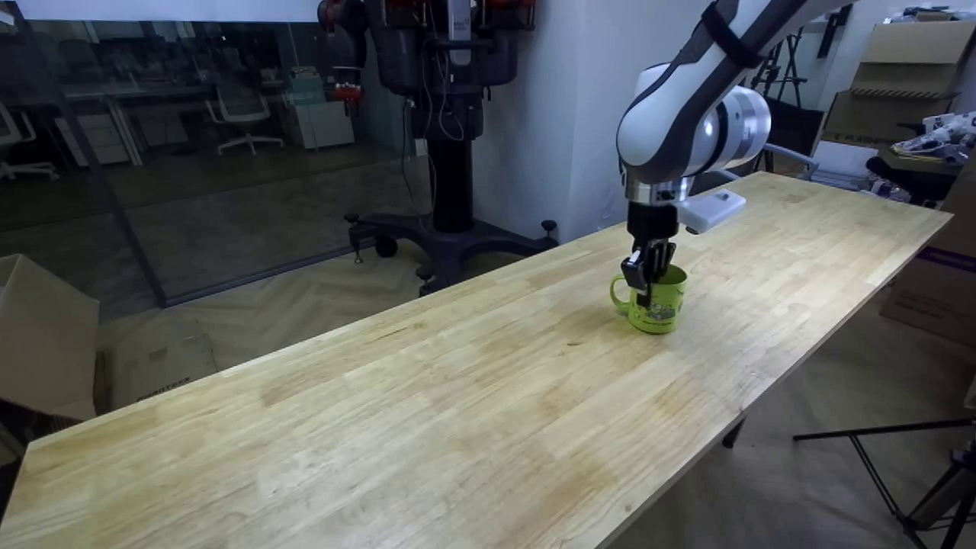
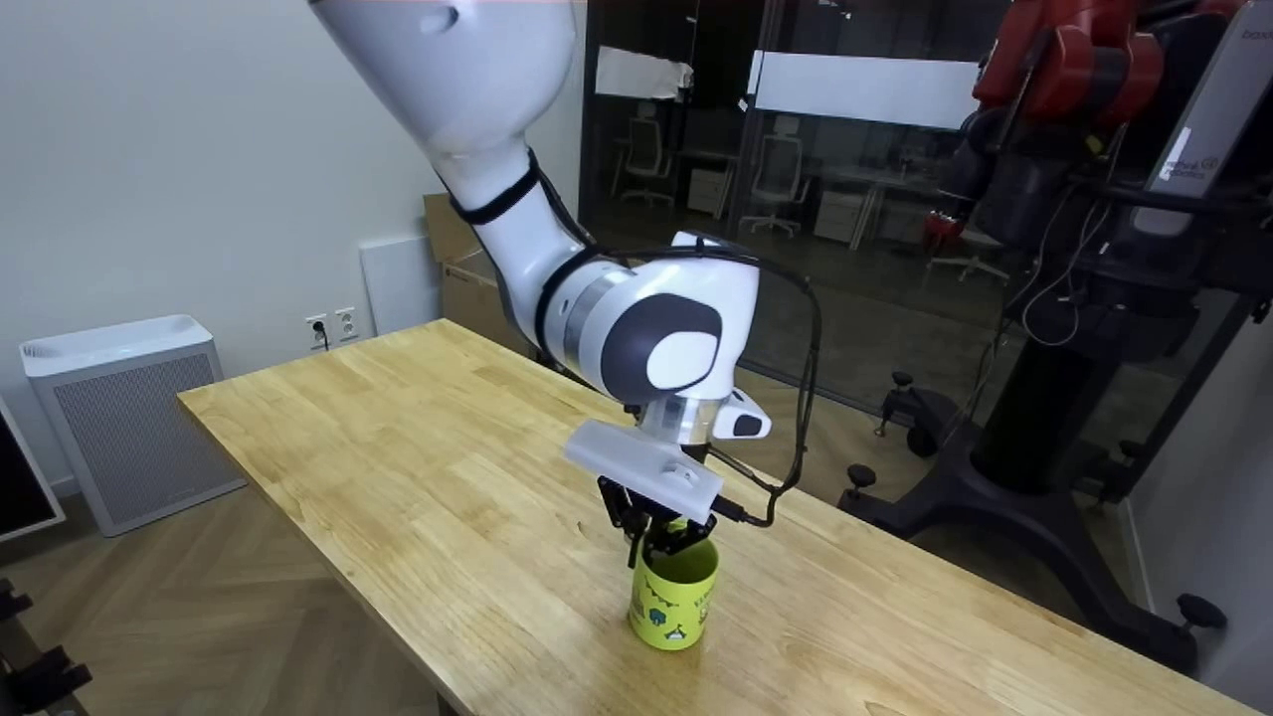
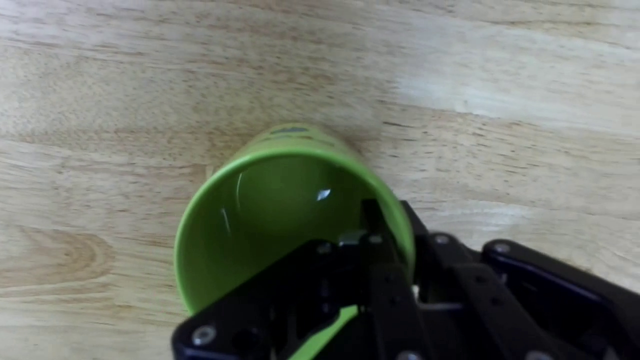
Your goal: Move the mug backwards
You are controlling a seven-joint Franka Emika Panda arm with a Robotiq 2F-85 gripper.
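Note:
The lime-green mug (image 1: 666, 311) is upright at the wooden table, and appears to rest on it. It also shows in an exterior view (image 2: 674, 605), with printed figures on its side. Its handle (image 1: 619, 296) sticks out to the side. In the wrist view I look into the mug (image 3: 280, 200) from above. My gripper (image 3: 392, 212) is shut on the mug's wall, one finger inside the rim and one outside. The gripper also shows at the mug in both exterior views (image 1: 646, 293) (image 2: 651, 552). The gripper hides part of the near rim in the wrist view.
The long wooden table (image 1: 427, 427) reaches well beyond the mug on both sides. A dark wheeled robot stand (image 1: 454, 229) stands on the floor behind the table's long edge. Cardboard boxes (image 1: 46, 335) and a tripod (image 1: 877, 465) stand off the table.

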